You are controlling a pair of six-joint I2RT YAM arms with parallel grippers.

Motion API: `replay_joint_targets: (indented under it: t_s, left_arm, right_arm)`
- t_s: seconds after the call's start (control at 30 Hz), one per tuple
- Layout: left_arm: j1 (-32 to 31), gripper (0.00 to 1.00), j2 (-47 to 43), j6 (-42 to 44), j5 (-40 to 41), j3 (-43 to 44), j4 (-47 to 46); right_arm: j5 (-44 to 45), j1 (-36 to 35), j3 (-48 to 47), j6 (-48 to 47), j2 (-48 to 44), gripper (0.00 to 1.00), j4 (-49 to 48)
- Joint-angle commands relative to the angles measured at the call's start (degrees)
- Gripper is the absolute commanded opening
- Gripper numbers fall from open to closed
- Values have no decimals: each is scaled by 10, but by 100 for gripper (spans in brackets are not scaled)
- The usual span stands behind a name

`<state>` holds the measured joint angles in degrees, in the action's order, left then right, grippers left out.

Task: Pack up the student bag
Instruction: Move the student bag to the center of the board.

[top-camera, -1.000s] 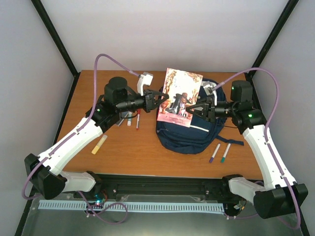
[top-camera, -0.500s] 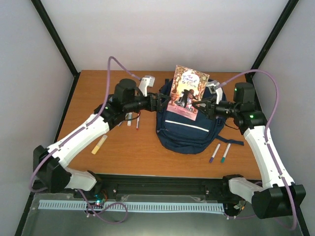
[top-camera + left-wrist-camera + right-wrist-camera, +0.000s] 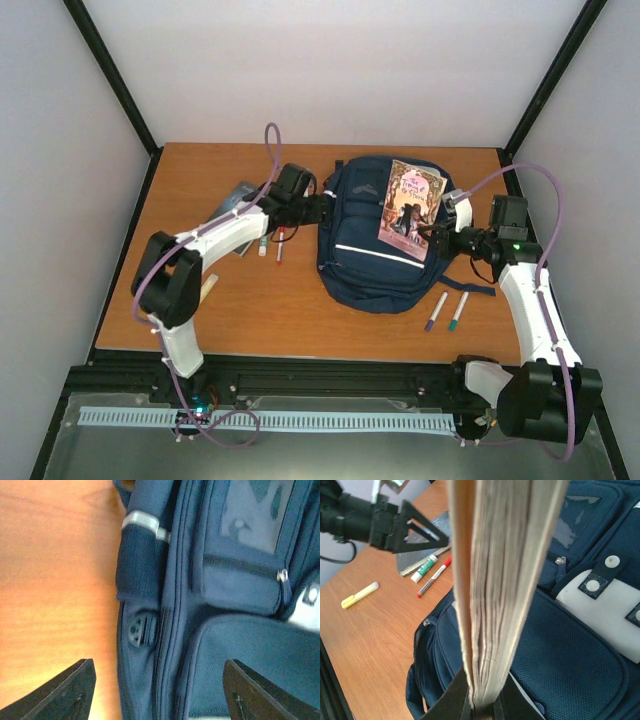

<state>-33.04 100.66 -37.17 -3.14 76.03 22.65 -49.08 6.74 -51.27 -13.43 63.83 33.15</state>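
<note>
Bag point(image 3: 372, 240) lay right of centre, toward the far edge. My right gripper point(image 3: 437, 238) clamped the book point(image 3: 410, 208) over its right side, length along the bag's. Left gripper point(image 3: 318, 208), spread, sat at its left flank.

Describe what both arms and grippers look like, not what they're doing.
Both arms have white link shells and black joint housings. A lilac cable loops off the left arm and another off the right arm, which shows a small green light. The left gripper and right gripper are black, with wedge-shaped fingers.
</note>
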Motion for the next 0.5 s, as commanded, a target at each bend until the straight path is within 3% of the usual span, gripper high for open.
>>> replay_joint_targets:
  t_s: [0.0,0.17,0.33,0.47]
  left_arm:
    - [15,71,71,-14,44,95,6]
    - [30,68,167,11,37,188,35]
    - [52,64,214,12,39,227,31]
    - [59,64,256,50,-24,276,28]
  right_arm:
    - [1,3,4,-33,-22,3,-19]
    - [0,6,21,-31,-55,3,-19]
    - [-1,12,27,-28,-75,3,-24]
    - [-1,17,25,-32,-73,3,-19]
